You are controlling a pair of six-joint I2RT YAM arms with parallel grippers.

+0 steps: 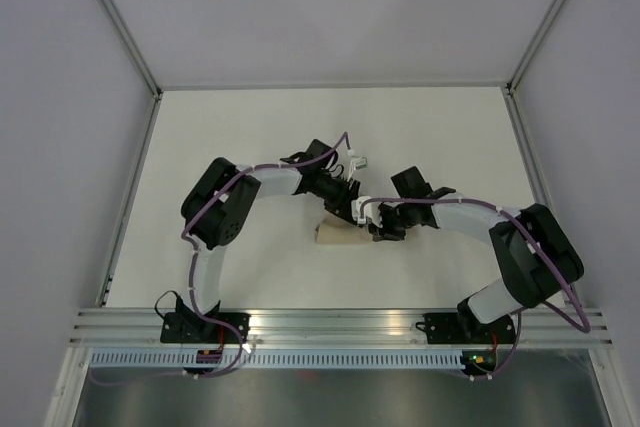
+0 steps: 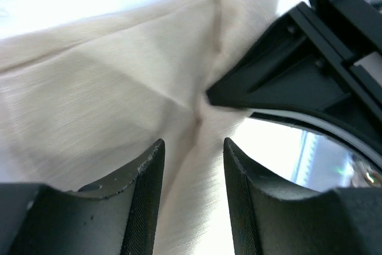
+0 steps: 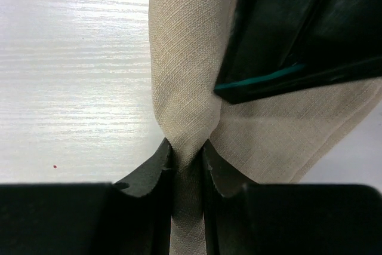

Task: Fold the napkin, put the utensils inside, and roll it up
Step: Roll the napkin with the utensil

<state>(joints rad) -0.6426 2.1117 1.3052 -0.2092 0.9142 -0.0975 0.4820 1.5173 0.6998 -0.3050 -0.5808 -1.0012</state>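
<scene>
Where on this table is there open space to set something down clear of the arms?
Bare table lies along the back wall, beyond both arms, and in the near middle between the two bases. Crowded: the centre, where left hand and right hand meet over the napkin.

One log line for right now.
napkin: bunched | right claw: shut on napkin | left claw: astride napkin fold, grip unclear | utensils: not visible
</scene>
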